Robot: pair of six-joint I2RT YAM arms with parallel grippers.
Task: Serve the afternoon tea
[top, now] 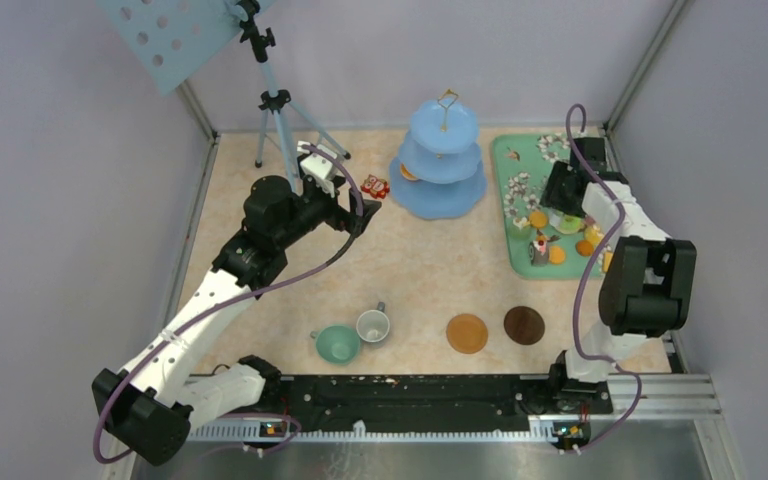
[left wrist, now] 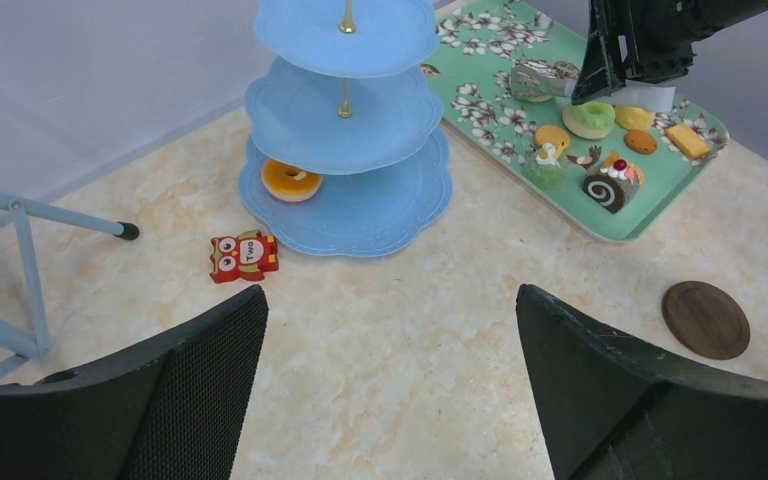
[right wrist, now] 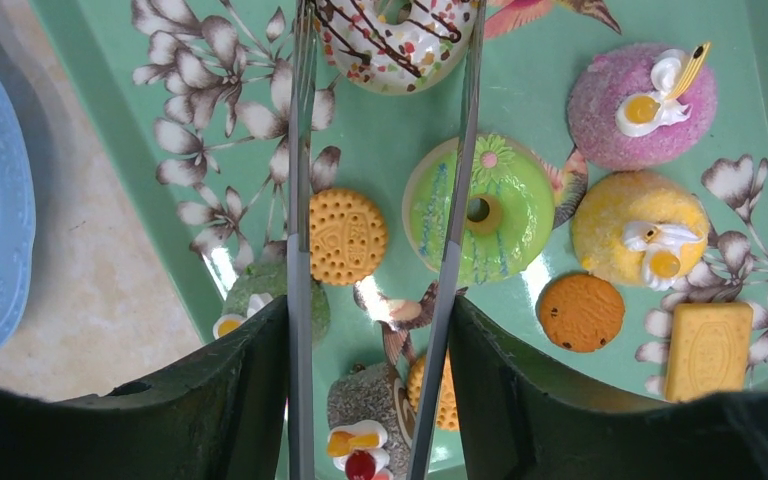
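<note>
Right wrist view: clamping the right tool (right wrist: 370, 300) on the metal tongs (right wrist: 300, 200), straddling the drizzled donut (right wrist: 392, 40) lying on the green tray (right wrist: 385, 140); likely needing centring, even squeezing, straight lifting toward the blue stand (top: 460, 190), well apart; hovering the left tool (left wrist: 390, 295), spread wide, over the tabletop (left wrist: 410, 340)

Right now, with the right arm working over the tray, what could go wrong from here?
1. The metal tongs in the right gripper straddle the chocolate-drizzled donut; thin blades may let it slip.
2. One blade crosses the green donut, the other passes beside a round biscuit, so squeezing could shove either on the floral tray.
3. The three-tier stand has close-set tiers; long tongs might knock it.
</note>
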